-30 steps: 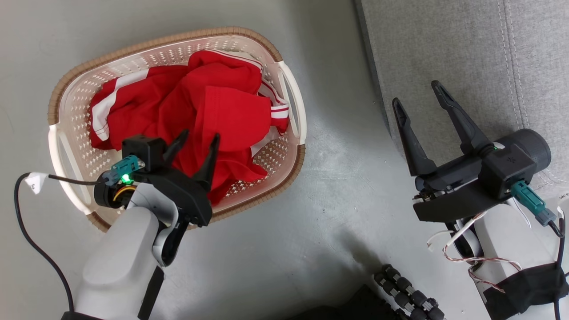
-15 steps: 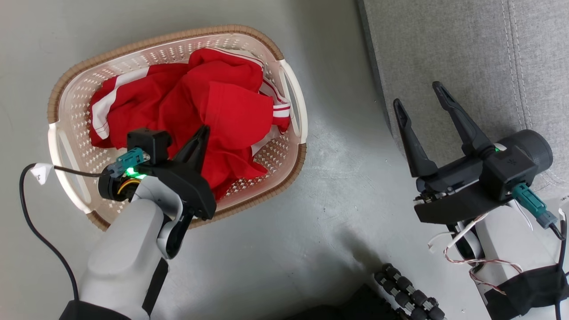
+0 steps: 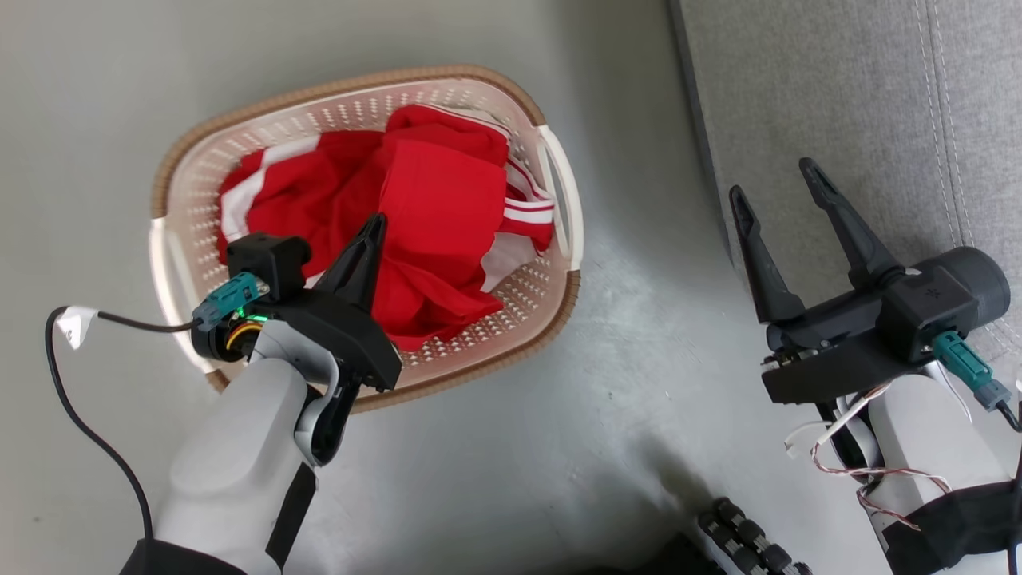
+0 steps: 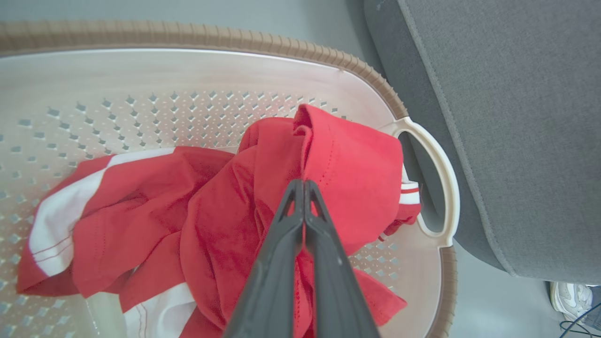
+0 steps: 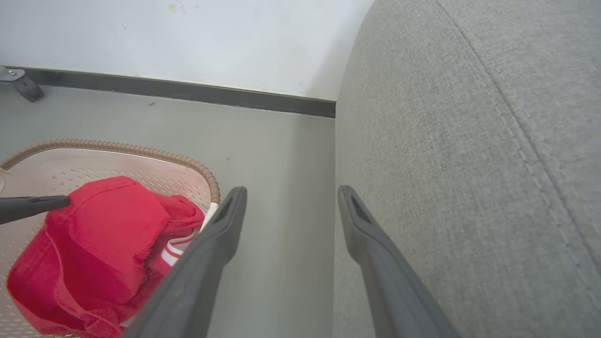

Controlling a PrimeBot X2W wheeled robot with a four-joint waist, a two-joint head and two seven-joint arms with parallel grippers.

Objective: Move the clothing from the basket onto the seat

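My left gripper [image 3: 374, 225] pinches the clothing [image 3: 443, 200] in the basket [image 3: 519, 299]. My right gripper [image 3: 771, 179] gapes near the seat [image 3: 830, 80].

**Setting: living-room-style indoor space**

Grey fabric seat [image 3: 838, 120] with stitched seams, close on right of right gripper [image 3: 773, 180]. Perforated laundry basket [image 3: 335, 84] of red clothing [image 3: 439, 208] below left gripper [image 3: 374, 224], set on smooth grey floor [image 3: 623, 335]. Ahead of right gripper: plain white wall [image 5: 188, 37], dark skirting [image 5: 188, 89]. Pale sneaker [image 4: 570, 298] on floor, far right of left gripper.
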